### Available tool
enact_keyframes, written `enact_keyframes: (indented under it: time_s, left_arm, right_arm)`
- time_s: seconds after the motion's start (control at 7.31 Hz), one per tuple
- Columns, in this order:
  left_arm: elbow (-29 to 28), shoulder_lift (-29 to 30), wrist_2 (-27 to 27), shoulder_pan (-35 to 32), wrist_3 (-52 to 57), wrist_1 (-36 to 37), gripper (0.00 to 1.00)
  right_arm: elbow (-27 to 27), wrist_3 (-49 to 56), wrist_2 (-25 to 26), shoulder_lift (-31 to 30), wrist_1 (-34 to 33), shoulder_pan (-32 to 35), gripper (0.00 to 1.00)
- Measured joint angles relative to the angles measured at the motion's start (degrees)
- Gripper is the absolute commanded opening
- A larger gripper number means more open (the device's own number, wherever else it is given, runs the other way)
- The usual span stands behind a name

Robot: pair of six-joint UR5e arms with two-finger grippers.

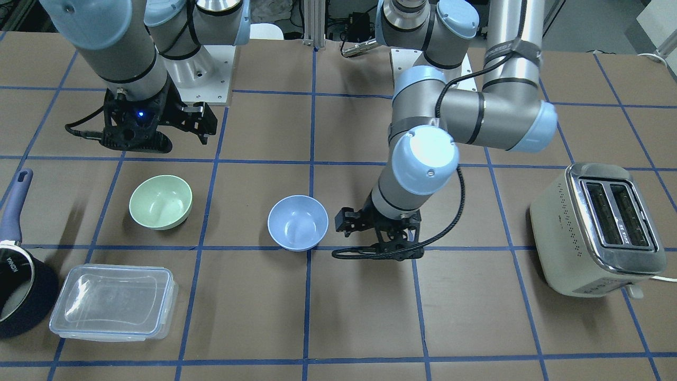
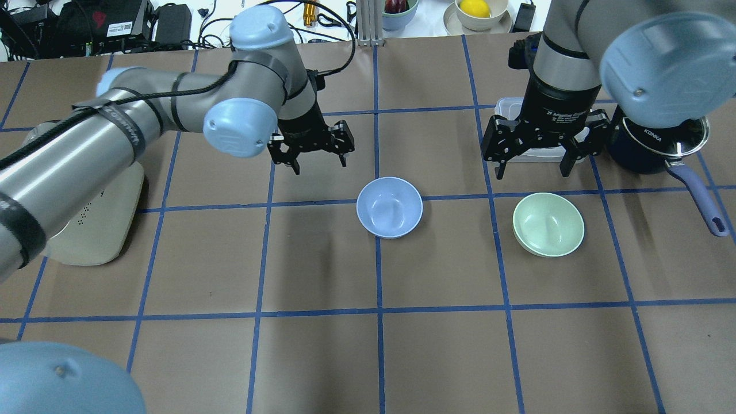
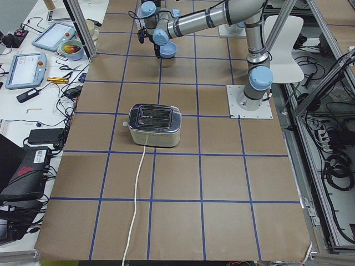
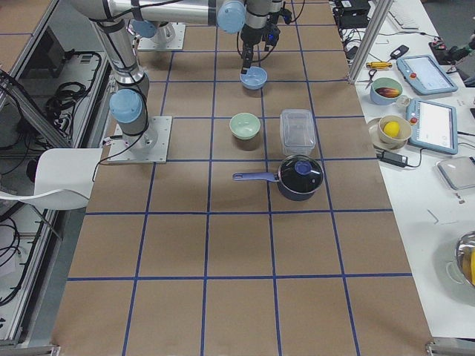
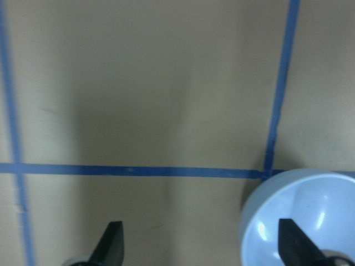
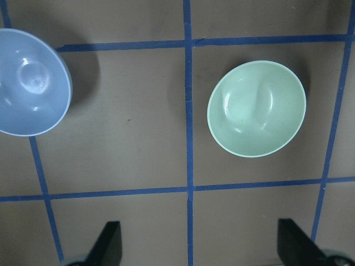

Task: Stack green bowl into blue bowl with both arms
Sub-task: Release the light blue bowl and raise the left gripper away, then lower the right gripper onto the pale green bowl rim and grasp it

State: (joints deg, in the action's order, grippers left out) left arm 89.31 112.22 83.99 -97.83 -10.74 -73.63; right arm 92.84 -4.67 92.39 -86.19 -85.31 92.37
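Note:
The green bowl sits upright and empty on the table on my right side; it also shows in the right wrist view. The blue bowl sits upright and empty near the table's middle, about a square away from the green one. My right gripper is open and empty, raised above the table just beyond the green bowl. My left gripper is open and empty, hovering beside the blue bowl on its left. In the left wrist view the blue bowl lies at the lower right, under one fingertip.
A cream toaster stands at the left under my left arm. A clear lidded plastic container and a dark pot with a purple handle stand beyond the green bowl on the right. Blue tape lines grid the brown table.

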Motion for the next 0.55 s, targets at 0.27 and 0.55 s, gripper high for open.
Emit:
enact_keyframes:
  time_s: [0.27,0.55]
  left_arm:
    - [-3.1,-2.7,4.0,4.6,7.5,-7.1,1.0]
    - [-4.1,-4.5,5.6,7.4,11.8,-9.4,1.0]
  right_arm:
    - [1.0,-0.7,2.9,4.8,-4.2,0.0,1.0]
    - [4.7,-1.1,6.2,9.5,-12.4,0.0,1.0]
